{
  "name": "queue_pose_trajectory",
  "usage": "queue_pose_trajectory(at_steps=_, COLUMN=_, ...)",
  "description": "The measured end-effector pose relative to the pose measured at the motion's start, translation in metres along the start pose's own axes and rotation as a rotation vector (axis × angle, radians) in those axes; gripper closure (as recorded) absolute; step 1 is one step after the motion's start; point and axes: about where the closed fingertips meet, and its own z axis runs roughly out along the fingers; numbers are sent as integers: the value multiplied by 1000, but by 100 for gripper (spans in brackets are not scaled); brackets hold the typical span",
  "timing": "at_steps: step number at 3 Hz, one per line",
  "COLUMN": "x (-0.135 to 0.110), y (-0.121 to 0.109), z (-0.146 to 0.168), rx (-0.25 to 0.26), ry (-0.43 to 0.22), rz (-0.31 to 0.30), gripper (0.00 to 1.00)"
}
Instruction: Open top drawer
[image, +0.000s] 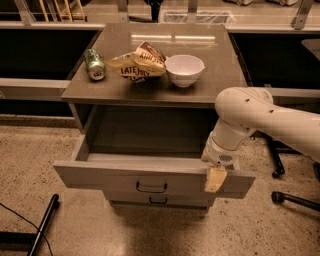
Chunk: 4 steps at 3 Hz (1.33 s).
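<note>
Rightward, gripper at drawer (bowl above)

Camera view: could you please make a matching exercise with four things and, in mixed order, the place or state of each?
1 top drawer
2 can
3 bowl
4 gripper

a lying on its side
b at the drawer's front edge
c pulled out
d upright beside the chip bag

Pairs: 1-c, 2-a, 3-d, 4-b

Single camera, likely head-height, looks steeply down, near, facing top drawer front; tool lower right at its rim.
</note>
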Motion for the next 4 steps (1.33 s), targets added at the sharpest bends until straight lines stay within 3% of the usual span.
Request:
queue_pose_trajectory(at_steps=1, x=-8, y=10, z=-25, rx=49, ry=7, rz=-39, gripper=0)
queue_pose_trajectory(at_steps=2, x=-23, y=31, z=-76, rx=133, ry=49, rz=-69, gripper=4)
queue_pose_trajectory(at_steps=3, x=-34, y=30, z=-106, rx=189, ry=70, rz=-105, gripper=27)
queue_pose_trajectory(at_steps=4, x=-41, y=-4, z=-121, rx=256, ry=70, rz=-163, gripper=50)
